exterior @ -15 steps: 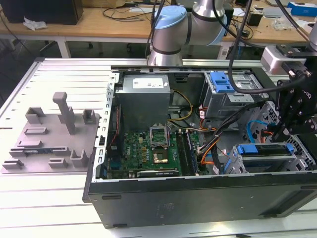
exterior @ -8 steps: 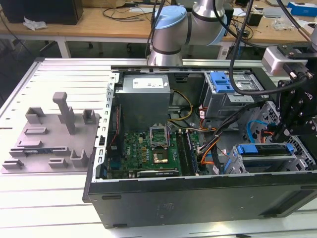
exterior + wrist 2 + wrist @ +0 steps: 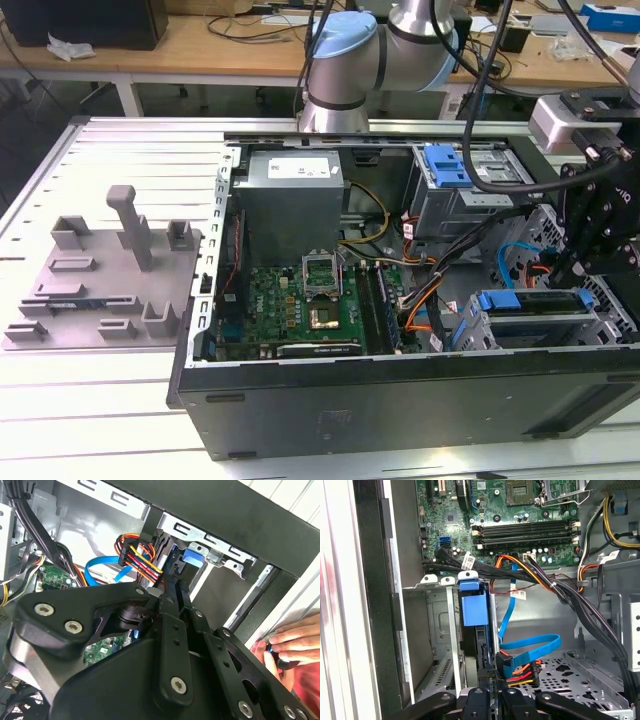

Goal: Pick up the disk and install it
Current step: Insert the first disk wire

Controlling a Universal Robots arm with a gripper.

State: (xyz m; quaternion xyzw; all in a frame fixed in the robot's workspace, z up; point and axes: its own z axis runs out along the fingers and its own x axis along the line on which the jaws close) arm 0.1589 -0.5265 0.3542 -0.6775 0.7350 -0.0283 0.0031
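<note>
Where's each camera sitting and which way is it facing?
Exterior view: off the arm, looking down into the computer case; arm and gripper show.
First wrist view: on the arm, facing the disk in its cage; gripper shows.
Second wrist view: on the arm, facing the disk past the gripper; a person's hand shows.
Shared: disk and gripper in both wrist views.

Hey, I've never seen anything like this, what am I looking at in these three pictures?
That's a robot arm working inside an open desktop computer lying on a slatted table. The exterior view watches from off the arm; both wrist views ride on the arm and look past its black tool. Right by the tool, the disk, in its light-blue bracket, stands on edge in a metal drive cage. A grey fixture plate lies beside the computer, and a person's hand is at the case's edge.
</note>
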